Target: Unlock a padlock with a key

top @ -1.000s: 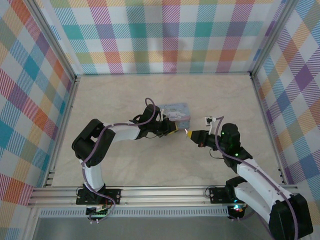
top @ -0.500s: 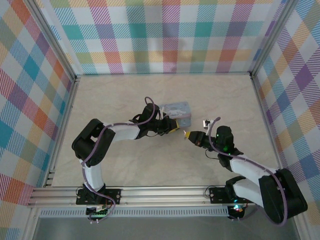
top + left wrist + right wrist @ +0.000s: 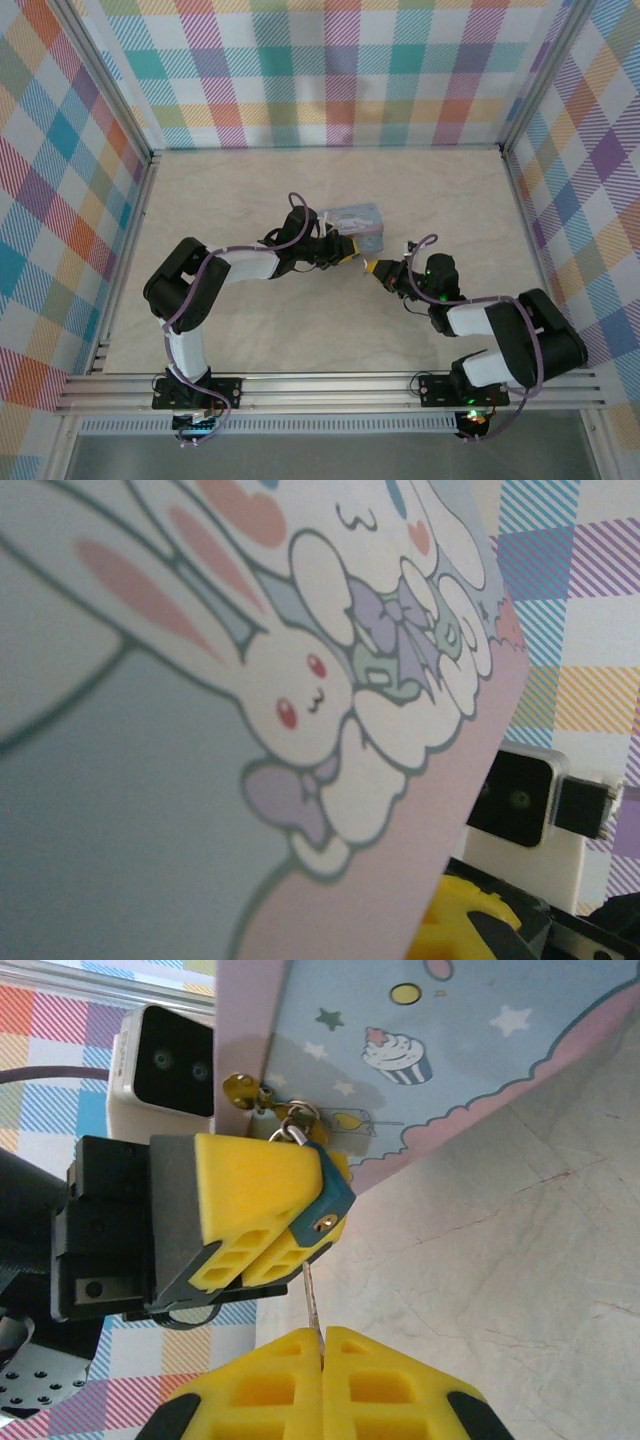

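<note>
The padlock, a tiny dark blue-black body, is seen left of centre in the right wrist view, its shackle hooked into the fitting of the cartoon-printed tin box. It is judged to be light, rigid and metal, and likely to swing on its shackle unless it is steadied. It is best gripped across its flat sides with the keyhole end left free, which is how it is held. The jaws of the left gripper are pinched on its body.

The key is a thin, stiff metal blade that could slip or twist under a loose hold. It is clamped at the bottom of that view by the pressed-together jaws of the right gripper. Its tip is aimed up at the padlock's lower end and is close to it, though insertion cannot be confirmed.

Compared with a second ago, in the overhead view the right arm has been folded in, its forearm swung up the frame and slightly to the left. Its gripper has been carried slightly leftward toward the padlock. The left arm and the tin box on the table appear almost unmoved.
</note>
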Motion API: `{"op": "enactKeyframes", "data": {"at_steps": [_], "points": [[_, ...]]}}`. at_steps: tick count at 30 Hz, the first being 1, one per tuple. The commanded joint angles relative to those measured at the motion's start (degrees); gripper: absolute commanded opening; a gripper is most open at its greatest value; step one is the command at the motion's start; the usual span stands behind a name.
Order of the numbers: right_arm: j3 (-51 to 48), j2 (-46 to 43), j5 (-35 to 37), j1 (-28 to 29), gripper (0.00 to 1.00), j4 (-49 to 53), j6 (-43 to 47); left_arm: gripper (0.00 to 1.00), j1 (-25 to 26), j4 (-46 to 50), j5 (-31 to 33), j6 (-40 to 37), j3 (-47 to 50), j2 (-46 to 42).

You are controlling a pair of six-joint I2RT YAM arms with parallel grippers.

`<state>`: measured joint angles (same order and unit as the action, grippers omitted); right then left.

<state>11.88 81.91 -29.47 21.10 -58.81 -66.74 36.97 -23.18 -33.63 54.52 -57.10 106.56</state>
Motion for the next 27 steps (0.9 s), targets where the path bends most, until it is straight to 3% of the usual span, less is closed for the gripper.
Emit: {"op": "enactKeyframes", "data": {"at_steps": [1,4,9,27], "points": [[0.0,4.88,-1.91,0.46,0.0,-11.42,-5.86,0.04,-0.5,-3.89,-2.29,1.11,0.88,0.38],[-0.33,11.58,-2.24,0.41,0.0,-21.7,-9.37,0.05,-0.5,-4.95,-3.23,2.01,0.85,0.74],[1.41,13.98,-2.18,2.93,0.0,-21.88,-8.14,0.05,-0.5,-6.24,-3.55,2.35,1.57,0.84],[-0.87,11.56,1.21,2.98,0.0,-21.79,-8.05,0.05,-0.76,-8.3,-4.06,2.75,2.45,0.95]]}}
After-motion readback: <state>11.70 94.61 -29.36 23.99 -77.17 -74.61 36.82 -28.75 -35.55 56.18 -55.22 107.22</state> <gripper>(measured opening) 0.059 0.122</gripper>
